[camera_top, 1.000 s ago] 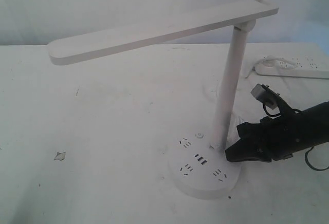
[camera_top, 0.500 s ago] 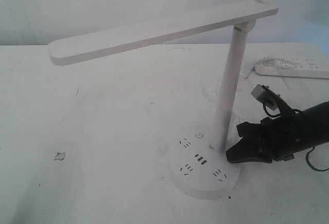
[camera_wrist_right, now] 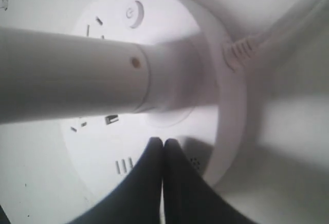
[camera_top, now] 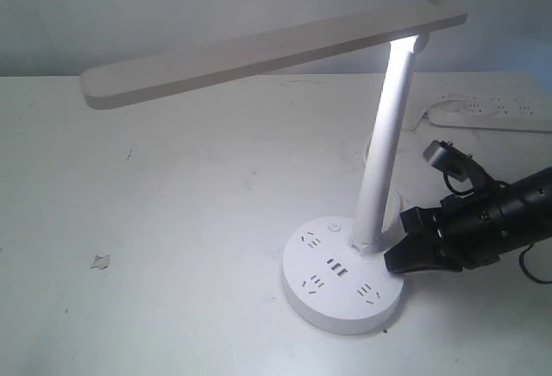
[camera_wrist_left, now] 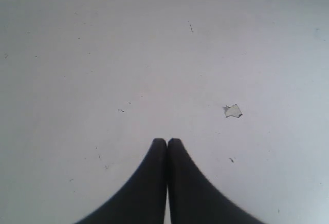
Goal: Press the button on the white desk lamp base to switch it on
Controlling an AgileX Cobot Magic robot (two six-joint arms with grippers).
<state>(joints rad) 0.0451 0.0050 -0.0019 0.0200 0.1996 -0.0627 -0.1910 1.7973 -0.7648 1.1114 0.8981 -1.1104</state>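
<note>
Lamp head (camera_top: pixel 259 53) has lit up. Right gripper (camera_wrist_right: pixel 163 143), fingers together, tips on the white desk lamp base (camera_top: pixel 341 309) beneath. Left gripper (camera_wrist_left: pixel 167 142) is closed too.

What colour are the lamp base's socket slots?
Black slots on the white lamp base; clearest in exterior view.

Lamp (camera_top: pixel 259 53) now alight, base (camera_top: pixel 345 311) brighter.

You had white counter (camera_top: pixel 172 221) across whole scene, surface scuffed, flecked with dark specks. Small grey scrap (camera_top: pixel 101 261) lay toward left side. Pale grey-blue wall (camera_top: pixel 172 14) rose behind. White power strip (camera_top: pixel 492 113) sat far right, at rear.
</note>
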